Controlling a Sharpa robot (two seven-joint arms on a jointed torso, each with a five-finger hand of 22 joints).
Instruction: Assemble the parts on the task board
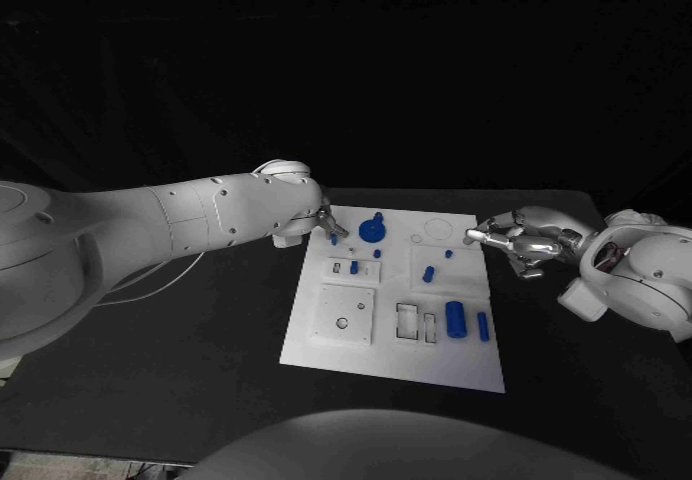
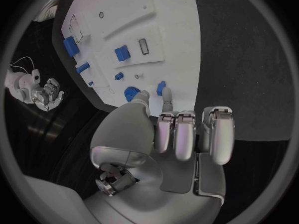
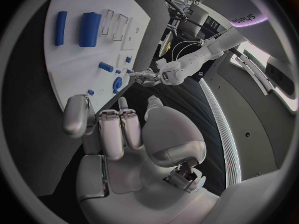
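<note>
Task board (image 1: pixel 346 335) mid-counter (image 1: pixel 173 370), blue parts (image 1: pixel 456 319) on it. Left hand (image 1: pixel 320 225) at its far-left corner, right hand (image 1: pixel 508 240) just off its right edge; both empty, fingers loosely curled.

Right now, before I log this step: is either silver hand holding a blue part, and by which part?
Neither. The left hand reaches over the white task board's far corner, fingertips near a small blue peg; the right hand hangs open beside it.
</note>
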